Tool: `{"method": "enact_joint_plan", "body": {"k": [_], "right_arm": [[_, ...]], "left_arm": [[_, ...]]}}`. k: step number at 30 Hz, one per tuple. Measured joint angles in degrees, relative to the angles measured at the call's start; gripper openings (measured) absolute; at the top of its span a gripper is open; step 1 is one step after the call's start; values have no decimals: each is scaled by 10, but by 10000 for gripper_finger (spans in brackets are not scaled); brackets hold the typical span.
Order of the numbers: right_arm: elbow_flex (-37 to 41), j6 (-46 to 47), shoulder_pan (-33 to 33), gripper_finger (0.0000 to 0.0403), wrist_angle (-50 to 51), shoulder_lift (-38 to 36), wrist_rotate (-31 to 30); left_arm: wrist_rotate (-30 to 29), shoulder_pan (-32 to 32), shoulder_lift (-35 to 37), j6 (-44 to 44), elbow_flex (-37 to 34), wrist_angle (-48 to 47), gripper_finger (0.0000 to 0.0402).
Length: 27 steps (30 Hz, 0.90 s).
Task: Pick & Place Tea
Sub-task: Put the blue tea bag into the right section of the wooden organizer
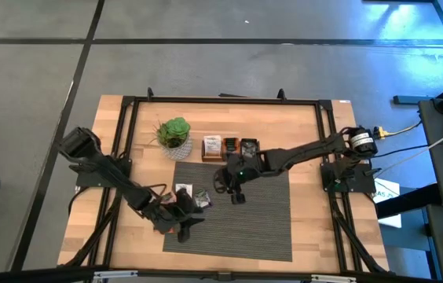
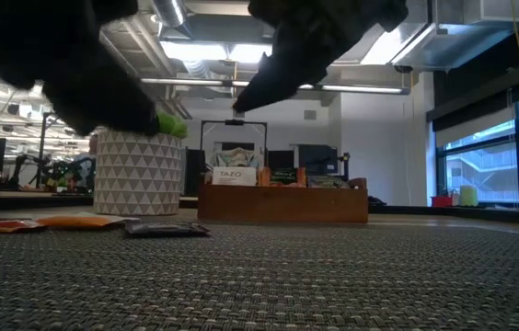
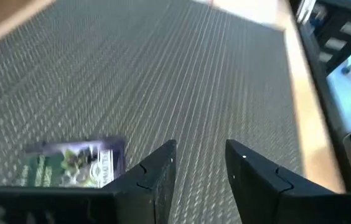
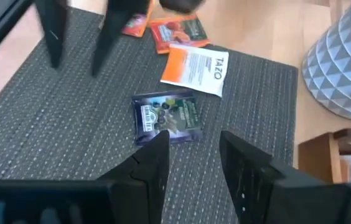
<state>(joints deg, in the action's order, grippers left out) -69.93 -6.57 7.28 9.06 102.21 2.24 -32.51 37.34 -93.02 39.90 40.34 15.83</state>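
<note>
Several tea sachets lie flat near the grey mat's (image 1: 261, 212) left far corner: a dark one (image 4: 166, 118), a white-and-orange one (image 4: 194, 68) and orange-red ones (image 4: 178, 31). The low view shows the dark sachet (image 2: 163, 228) and an orange one (image 2: 80, 221). My left gripper (image 3: 200, 168) hovers open over the mat's left part (image 1: 184, 224), the dark sachet (image 3: 76, 165) beside its fingers. My right gripper (image 4: 191, 152) is open above the mat (image 1: 236, 195), pointing toward the sachets, with nothing between its fingers.
A brown wooden tray (image 1: 229, 148) with sachets standing in it sits past the mat's far edge. A green plant in a patterned white pot (image 1: 174, 135) stands left of it. The mat's right and near parts (image 1: 269, 236) are bare.
</note>
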Motion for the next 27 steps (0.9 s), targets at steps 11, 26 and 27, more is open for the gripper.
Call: {"method": "enact_joint_plan", "body": {"k": [11,26,27], "right_arm": [[0,29,1,144,-23,3,0],[-1,109,-13,154,-119,98,42],[-1,113,-17,161,-126,105,47]], "left_arm": [[-9,-10,-49,-1,0,29,18],[-9,-36,-74,24,0,-18,3],[-7,-36,-80,31,0,-23,3]]}}
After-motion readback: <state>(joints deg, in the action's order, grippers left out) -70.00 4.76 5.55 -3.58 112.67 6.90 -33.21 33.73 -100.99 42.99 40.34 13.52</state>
